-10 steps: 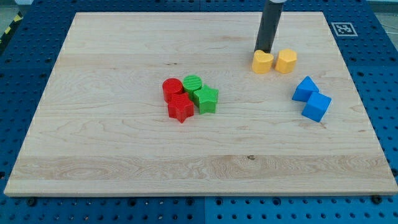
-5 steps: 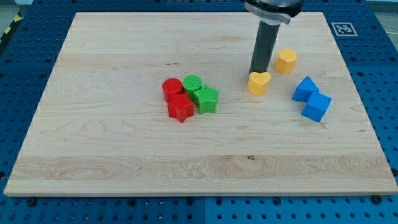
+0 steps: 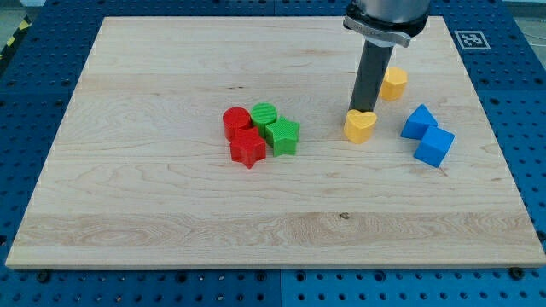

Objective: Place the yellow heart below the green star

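Tip (image 3: 365, 112) resting against the top edge of the yellow heart (image 3: 360, 125), touching it from the side of the view's top. No pincer on this arm, only the straight rod, so nothing to spread or press together.

Yellow heart lying to the view's right of the green star (image 3: 283, 136), apart from it and slightly higher in the view. Green star packed in a cluster: green cylinder (image 3: 264, 114) just above it, red star (image 3: 248, 148) touching on its left, red cylinder (image 3: 236, 122) further up-left. Free wood under the green star, toward the view's bottom.

Step in hand, by judgement: pushing the heart down and to the view's left, to end under the green star. Better to bring it first downward, past the level of the star, and only then leftward, to avoid knocking the cluster. Important to keep the tip centred behind the heart, because the rounded lobes could let it slip sideways and rotate.

Yellow hexagonal block (image 3: 393, 83) and two blue blocks (image 3: 428, 135) on the view's right, outside the likely path.
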